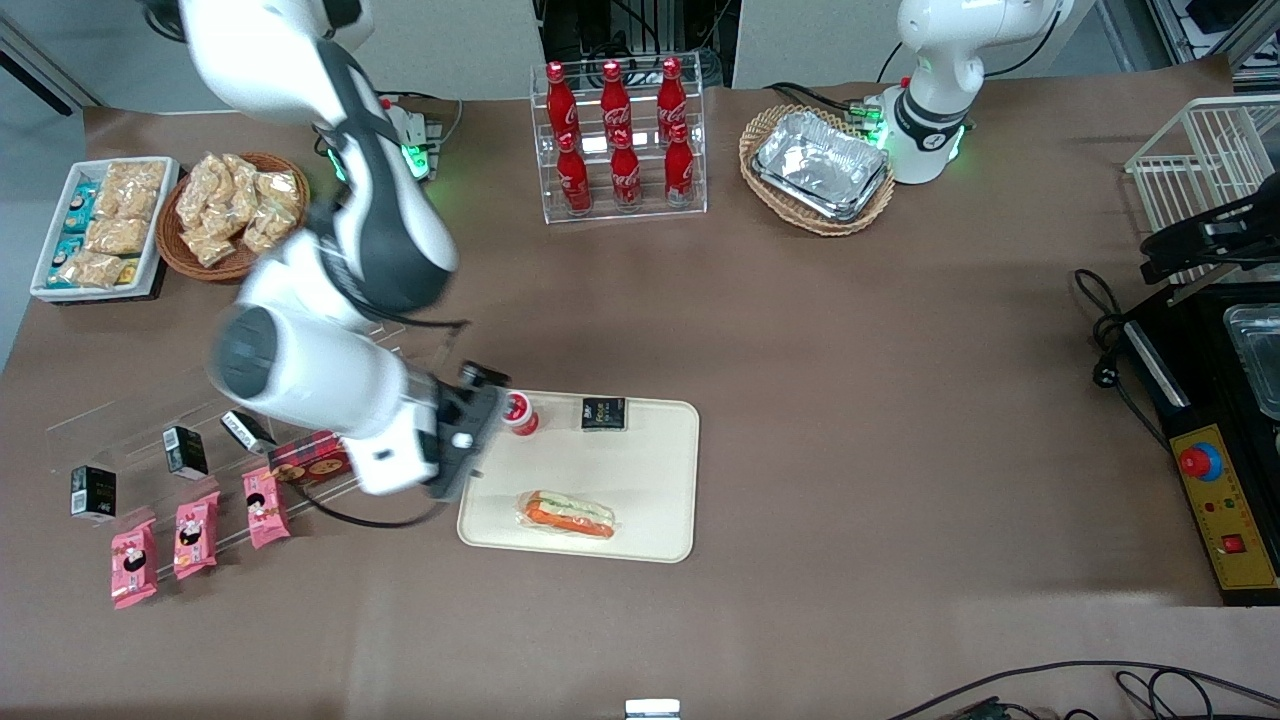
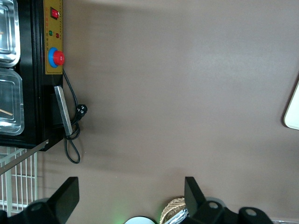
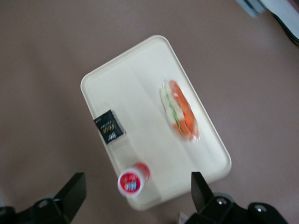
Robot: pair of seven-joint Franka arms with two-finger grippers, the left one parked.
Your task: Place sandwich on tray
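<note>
Six red cola bottles (image 1: 618, 135) are racked at upper centre, foil trays (image 1: 822, 165) are basketed beside them, and pink snack packets (image 1: 190, 535) are lined at lower left of the desk (image 1: 900, 420).

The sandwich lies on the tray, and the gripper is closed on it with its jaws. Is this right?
Not quite. The sandwich does lie on the tray, but the gripper holds nothing: its jaws stand open, apart from the sandwich, at the tray's edge. The right wrist view shows this.
</note>
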